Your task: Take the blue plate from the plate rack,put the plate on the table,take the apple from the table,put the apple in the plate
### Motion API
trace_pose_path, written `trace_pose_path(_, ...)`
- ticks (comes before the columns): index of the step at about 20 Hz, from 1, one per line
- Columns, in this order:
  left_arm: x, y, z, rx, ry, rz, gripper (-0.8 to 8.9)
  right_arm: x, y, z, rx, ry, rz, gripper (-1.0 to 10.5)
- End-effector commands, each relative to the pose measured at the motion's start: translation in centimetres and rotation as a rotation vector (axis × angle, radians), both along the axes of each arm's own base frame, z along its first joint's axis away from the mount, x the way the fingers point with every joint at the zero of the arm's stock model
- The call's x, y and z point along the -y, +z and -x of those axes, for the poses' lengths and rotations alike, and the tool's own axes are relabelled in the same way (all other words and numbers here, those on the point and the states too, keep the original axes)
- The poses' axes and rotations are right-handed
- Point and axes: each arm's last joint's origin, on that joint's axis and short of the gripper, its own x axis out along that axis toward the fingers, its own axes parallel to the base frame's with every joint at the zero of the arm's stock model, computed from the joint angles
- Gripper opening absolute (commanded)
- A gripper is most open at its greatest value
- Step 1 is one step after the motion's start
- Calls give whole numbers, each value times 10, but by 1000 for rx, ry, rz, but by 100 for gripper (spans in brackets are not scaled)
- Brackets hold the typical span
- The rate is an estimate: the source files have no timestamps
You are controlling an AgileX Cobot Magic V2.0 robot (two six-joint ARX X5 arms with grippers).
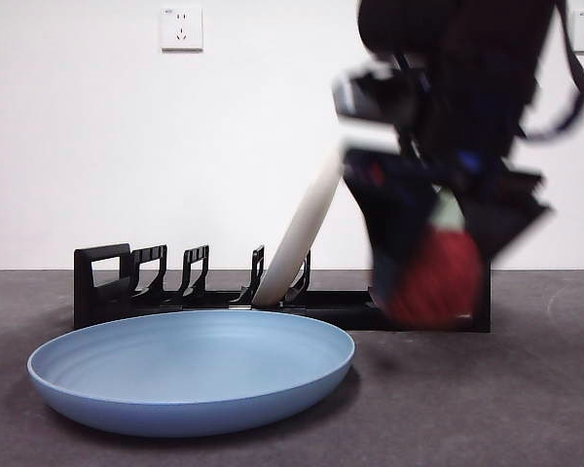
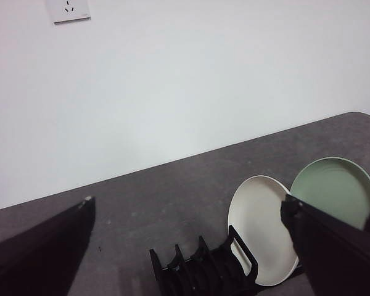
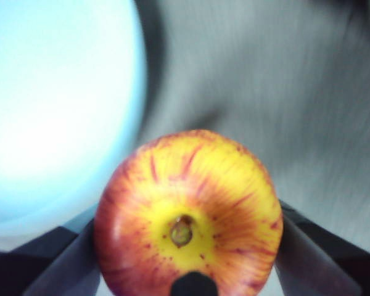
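Two steps look finished, judging by the layout: the blue plate [image 1: 190,375] lies flat on the counter [image 1: 487,409] in front of the plate rack [image 1: 127,292], and the apple [image 1: 438,280] is off the counter, carried in the right hand [image 3: 188,246]. That hand is clenched on the fruit, one black jaw pressed against each flank, with the stem hollow facing the wrist camera. In the front view the apple hangs blurred beside the plate's far edge, not yet over its bowl; in the right wrist view the pale blue of the plate fills the area next to the fruit.

The apple looks firm, rounded and smooth-skinned, so I judge it can roll or slip if squeezed off-centre; holding it across its widest part, as here, seems the safest grip. It seems fairly heavy for its size and could bruise if dropped, so a low release onto the plate's flat middle would suit it. The plate is shallow, and its raised rim should stop a slow roll.

The left hand [image 2: 191,246] waits high up, well back from the rack, with jaws spread and nothing between them. A cream-white plate [image 2: 262,231] stands in the rack, with a pale green plate [image 2: 336,191] next to it.
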Motion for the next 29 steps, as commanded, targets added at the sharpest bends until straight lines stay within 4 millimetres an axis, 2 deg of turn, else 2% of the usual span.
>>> trace_pose_path(1,-1,0,0,0,5,7,502,-15,37,-6,69,23,-117,-12)
trace_pose_path(4,-1,0,0,1,6,3,502,-38,68,-6,110,106,-241,-12)
trace_pose_path(7,-2,0,0,10,55,-5,502,-66,71,-3,114,174,-253,-12)
trace_pose_path(9,-3,1,-1,17,102,-9,502,-87,61,-4,92,222,-231,-12)
trace_pose_path(11,-5,1,-1,29,169,-22,502,-109,42,-5,68,265,-185,-12)
trace_pose_path(14,-9,1,-1,50,279,-66,502,-128,9,-7,10,294,-114,-12)
trace_pose_path(16,-9,1,-1,55,302,-86,502,-133,-9,-7,-3,300,-37,-12)
trace_pose_path(26,-10,-1,-1,42,300,-116,502,-139,-49,-12,-57,325,73,7)
trace_pose_path(27,-10,-2,-1,40,300,-121,502,-139,-50,-12,-58,324,74,28)
trace_pose_path(28,-10,-2,-1,38,300,-127,502,-139,-50,-12,-58,324,73,116)
trace_pose_path(29,-10,-3,-1,35,300,-134,502,-139,-50,-12,-58,323,74,273)
